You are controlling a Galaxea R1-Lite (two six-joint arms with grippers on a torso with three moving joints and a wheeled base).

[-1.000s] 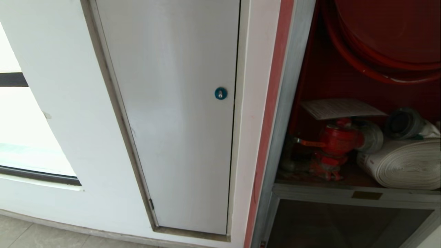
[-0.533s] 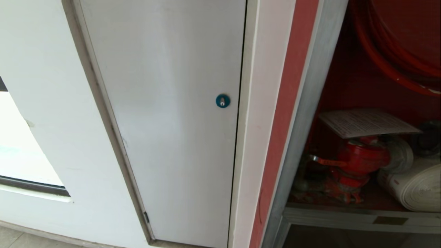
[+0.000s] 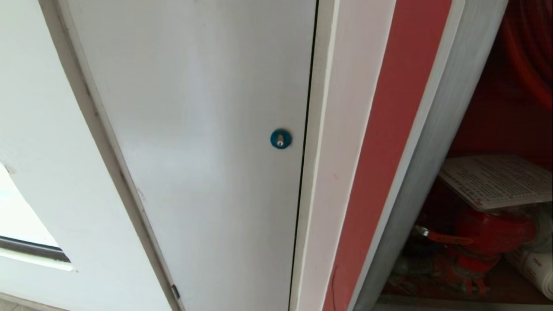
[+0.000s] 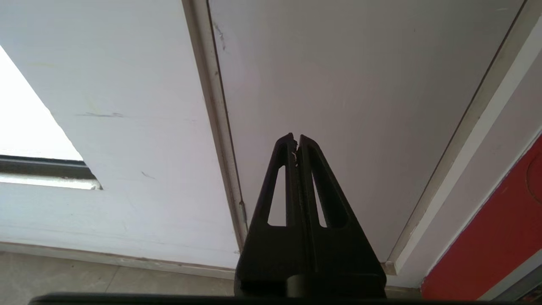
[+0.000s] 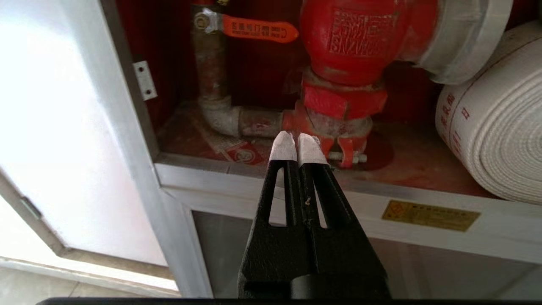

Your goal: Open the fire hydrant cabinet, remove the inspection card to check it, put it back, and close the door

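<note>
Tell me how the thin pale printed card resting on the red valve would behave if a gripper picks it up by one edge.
The thin pale printed inspection card probably weighs little, as it looks like a single sheet. It lies flat with an edge overhanging the red valve, so it seems fairly stiff, perhaps laminated, though it may still bend. It rests loose, so a push would likely slide it off.

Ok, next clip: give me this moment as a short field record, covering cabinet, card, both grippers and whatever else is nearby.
cabinet: silver-framed fire hydrant cabinet with red interior, standing open
card: pale printed inspection card lying on the red cast valve
hose: white rolled hose beside the valve
left gripper: jaws shut, empty, facing the plain pale grey panel with the blue round lock
right gripper: jaws shut, empty, before the valve's base
</note>
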